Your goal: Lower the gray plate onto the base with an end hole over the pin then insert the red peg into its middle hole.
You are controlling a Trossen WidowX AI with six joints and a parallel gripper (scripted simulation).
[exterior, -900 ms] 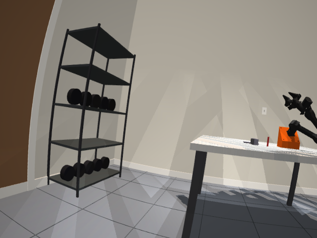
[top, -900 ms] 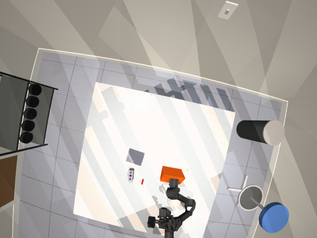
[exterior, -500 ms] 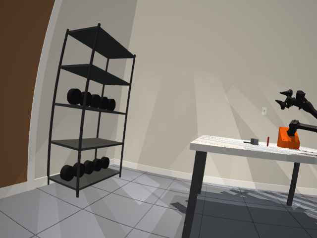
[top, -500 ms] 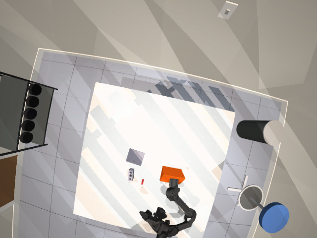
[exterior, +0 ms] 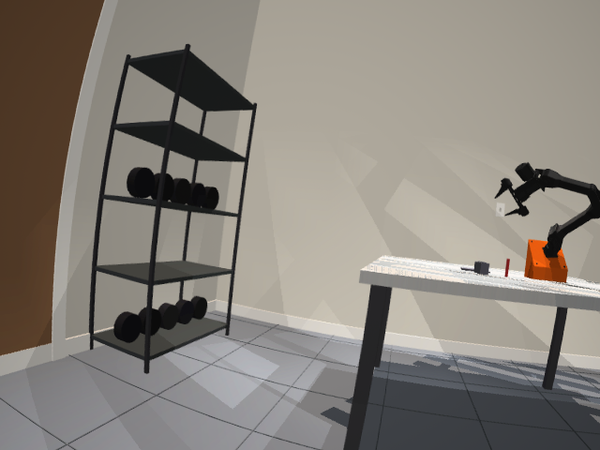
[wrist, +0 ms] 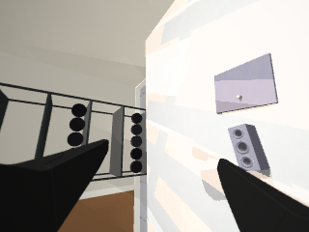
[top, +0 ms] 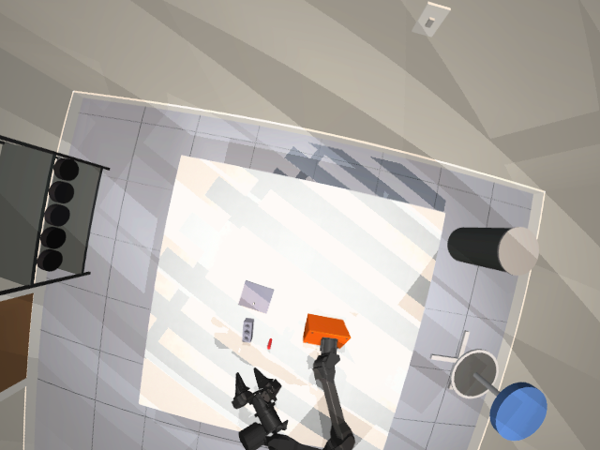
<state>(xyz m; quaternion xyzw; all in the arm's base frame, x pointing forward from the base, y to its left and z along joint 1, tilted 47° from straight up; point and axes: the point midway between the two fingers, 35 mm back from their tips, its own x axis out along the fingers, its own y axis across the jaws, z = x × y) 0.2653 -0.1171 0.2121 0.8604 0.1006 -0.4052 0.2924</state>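
The base (top: 263, 293) (exterior: 467, 268) (wrist: 248, 72) is a flat gray square on the table, with a small pin (top: 253, 303) (wrist: 239, 97) standing on it. The gray plate (top: 247, 330) (exterior: 481, 267) (wrist: 257, 145) is a thick block with three holes in a row. It lies on the table beside the base, apart from it, holes facing up. The red peg (top: 269, 343) (exterior: 507, 267) stands upright near the plate and is not seen in the wrist view. My gripper (top: 247, 371) (exterior: 501, 206) (wrist: 162, 154) is wide open and empty, high above the table and away from all three.
The orange arm mount (top: 325, 329) (exterior: 547, 262) stands on the table (top: 291, 232) (exterior: 436, 285), to the right of the peg in the top view. A dark shelf rack (exterior: 164, 271) with black round weights stands off the table. A black cylinder (top: 477, 247) and a blue stool (top: 518, 412) are beyond the table's right side.
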